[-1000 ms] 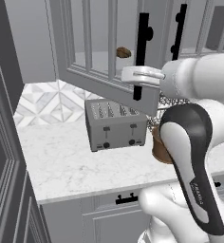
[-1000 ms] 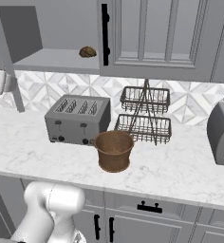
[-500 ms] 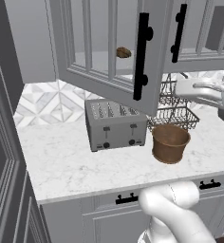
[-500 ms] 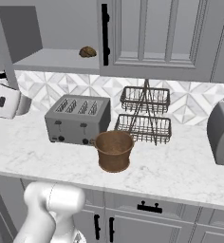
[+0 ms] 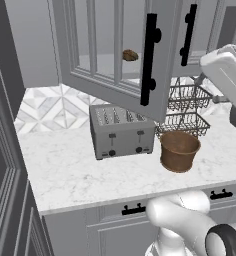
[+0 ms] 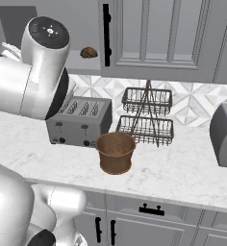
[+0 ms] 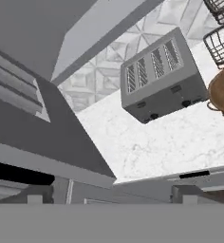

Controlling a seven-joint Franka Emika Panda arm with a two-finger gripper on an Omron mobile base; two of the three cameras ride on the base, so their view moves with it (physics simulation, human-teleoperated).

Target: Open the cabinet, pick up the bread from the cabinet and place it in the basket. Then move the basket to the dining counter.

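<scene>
- Swung away from the toaster since a second ago, the arm now hangs to its right in the left base view; the cabinet door, already ajar, stands open.
- Gripper fingers stand spread wide apart, holding nothing; they sit at the bottom of the hand view.
- Bread lies on the cabinet shelf above the toaster, seen through the glass door from the left and directly from the right.
- Basket stands on the marble worktop just in front of the toaster's right end, with bare worktop to the toaster's left.
- Wire basket rack stands right of the toaster, behind the basket.
- Hand view looks at the toaster's slots and the door's lower edge.
</scene>
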